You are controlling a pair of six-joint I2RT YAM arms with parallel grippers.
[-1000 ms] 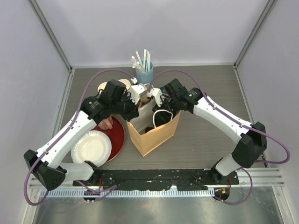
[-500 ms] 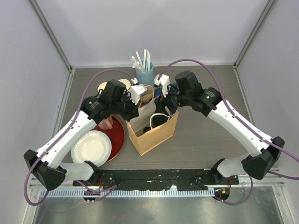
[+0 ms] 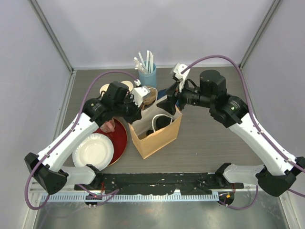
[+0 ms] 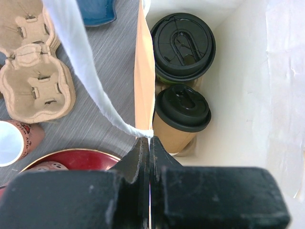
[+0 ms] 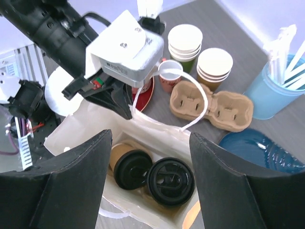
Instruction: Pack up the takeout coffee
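- Two lidded takeout coffees, green cup (image 4: 182,46) and kraft cup (image 4: 182,114), stand touching inside paper bag (image 4: 238,95).
- Left gripper (image 4: 149,143) is clenched on the bag's rim.
- Right gripper (image 5: 150,138) hovers above the bag, jaws spread.

1. A paper bag (image 3: 157,138) stands on the table (image 3: 214,143), about midway between left and right.
2. In the bag, the far lidded cup (image 4: 182,45) and the near lidded cup (image 4: 182,114) stand upright, touching, against its left wall.
3. A cup carrier (image 5: 214,105) lies on the table just left of the bag's far end.
4. Two stacks of cups (image 5: 185,45) stand side by side left of the carrier.
5. A straw holder (image 3: 147,74) stands behind the bag, near the far edge.
6. A shallow dish (image 5: 259,150) lies between the holder and the bag.
7. A large plate (image 3: 119,138) lies left of the bag; a paper plate (image 3: 93,151) overlaps its near-left part.
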